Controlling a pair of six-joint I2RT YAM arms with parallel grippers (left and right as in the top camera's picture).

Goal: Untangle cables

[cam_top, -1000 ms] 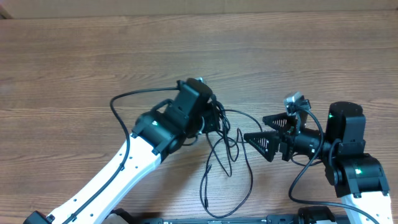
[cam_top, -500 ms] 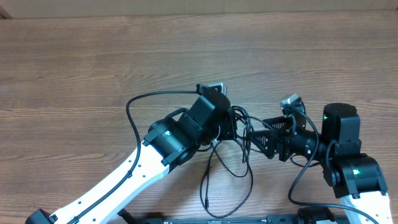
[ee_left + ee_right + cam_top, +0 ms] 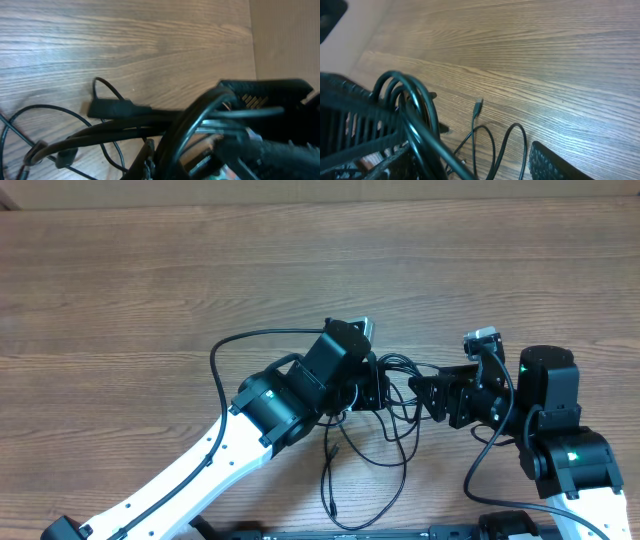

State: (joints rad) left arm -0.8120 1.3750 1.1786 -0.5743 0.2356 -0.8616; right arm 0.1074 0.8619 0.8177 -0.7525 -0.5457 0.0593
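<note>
Since a second ago, we note, the left gripper [image 3: 378, 385] has travelled rightward over the table [image 3: 150, 270] with the cables [image 3: 398, 372] in tow. The right gripper [image 3: 420, 392] has narrowed from a wide spread and come in to meet it. The two now stand tip to tip with the bundle between them.

Left fingers: pressed together on the cables. We cannot make out the fingers themselves in the left wrist view, where a thick run of cords [image 3: 125, 122] and a blurred loop fill the foreground. A dark plug [image 3: 111, 108] sits at the far end of that run, on or just over the wood. From overhead the grip point is hidden under the wrist.

Right fingers: spread, with bare table showing between them in the right wrist view. One ribbed finger [image 3: 355, 125] is at the left, cut off by the frame edge. The other [image 3: 555, 162] shows only as a corner at the bottom. Several loops of cable [image 3: 412, 95] curl over the ribbed finger and touch it; we cannot tell whether any strand is pinched.

Outward from the grippers: slack strands trail from the bundle toward the near edge in open loops, and one loose end [image 3: 328, 505] lies apart, near the arm bases. A small plug end [image 3: 478, 106] lies on the wood beyond the right fingers. We cannot tell how many separate cords there are.
</note>
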